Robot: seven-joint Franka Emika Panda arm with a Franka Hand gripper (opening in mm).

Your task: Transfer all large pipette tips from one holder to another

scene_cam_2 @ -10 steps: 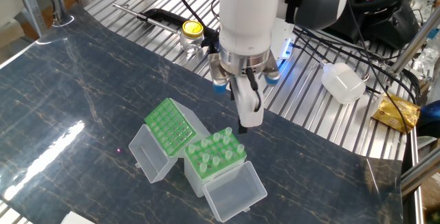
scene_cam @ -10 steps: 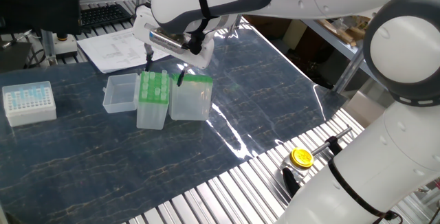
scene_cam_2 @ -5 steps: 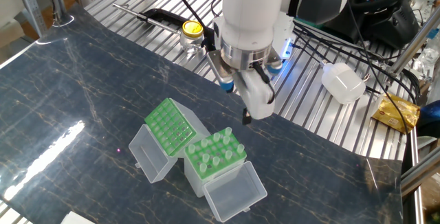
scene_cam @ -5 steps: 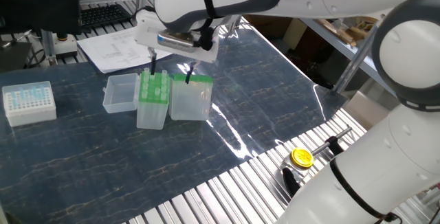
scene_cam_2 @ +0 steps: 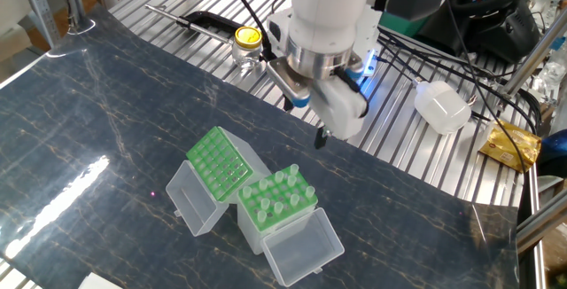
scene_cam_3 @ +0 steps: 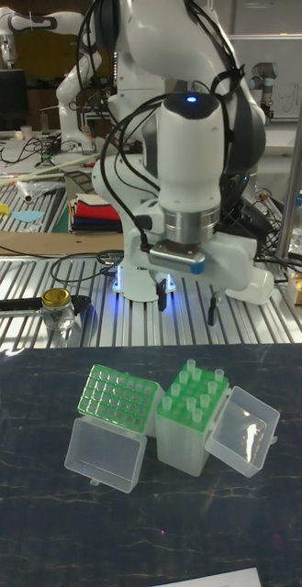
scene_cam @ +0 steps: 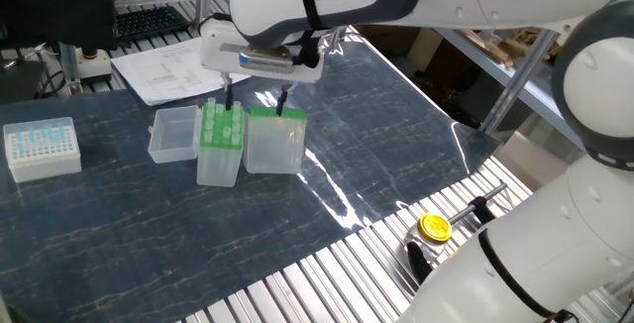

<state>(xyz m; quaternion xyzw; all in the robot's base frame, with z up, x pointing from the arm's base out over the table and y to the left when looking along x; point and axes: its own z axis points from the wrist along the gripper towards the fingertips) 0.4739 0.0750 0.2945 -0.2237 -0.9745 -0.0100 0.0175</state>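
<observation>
1. Two fingers of the gripper (scene_cam_3: 186, 308) spread apart, empty, having risen and turned above the narrow rack (scene_cam_3: 194, 398).
2. Tips (scene_cam_2: 278, 185) sit in that rack; wide holder (scene_cam_2: 219, 161) beside it looks empty, so transfer seems done.

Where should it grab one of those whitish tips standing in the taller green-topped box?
Grip a large pipette tip by its wide collar, which pokes above the green rack top. Come straight down with the open tool: the tips stand upright, their tapered bodies sunk in the holes.
</observation>
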